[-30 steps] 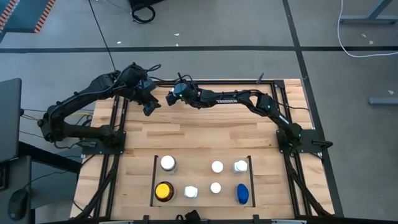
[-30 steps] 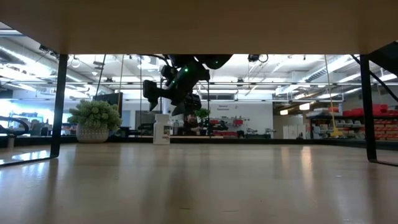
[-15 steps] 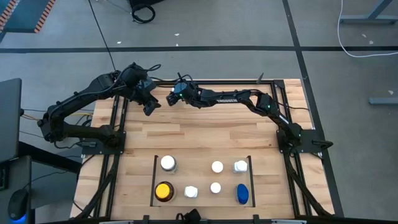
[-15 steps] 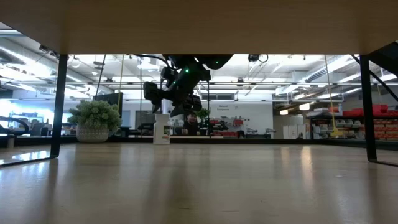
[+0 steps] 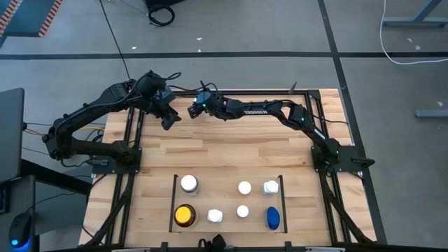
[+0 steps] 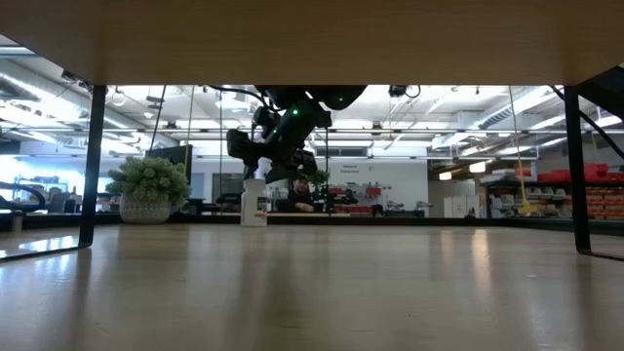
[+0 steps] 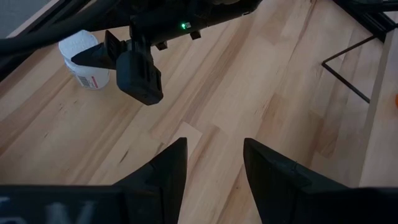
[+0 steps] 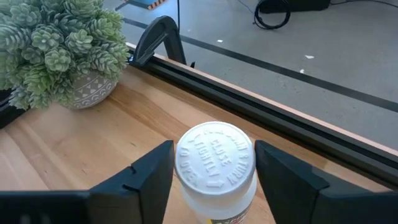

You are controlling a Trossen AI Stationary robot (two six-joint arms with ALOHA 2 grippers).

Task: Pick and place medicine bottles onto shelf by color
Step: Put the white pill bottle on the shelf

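Note:
A white medicine bottle [image 8: 214,168] with a white cap stands upright on its base at the table's far edge, also seen as the white bottle [image 6: 253,200] in the low view. My right gripper [image 8: 214,163] reaches it from the right, one finger on each side of the cap. My left gripper [image 7: 214,155] hangs open just left of it, above bare wood. The shelf [image 5: 173,203] near the front holds several white bottles, an amber yellow-capped one [image 5: 185,215] and a blue one [image 5: 272,218]. My right gripper has the bottle's cap [image 8: 186,163] between its two fingers, which lie against two opposite sides of the cap. The fingers [image 8: 152,171] come slanting down from the table's right side. The bottle stands upright with its base on the table.
A green plant ball in a grey pot [image 8: 56,50] stands close beside the bottle near the far edge. A black rail [image 8: 261,118] runs along that edge right behind the bottle. Bare wood lies between the arms and the shelf.
In the high view less of the white bottle shows beside my right gripper than a second ago. The bottle stands where it was.

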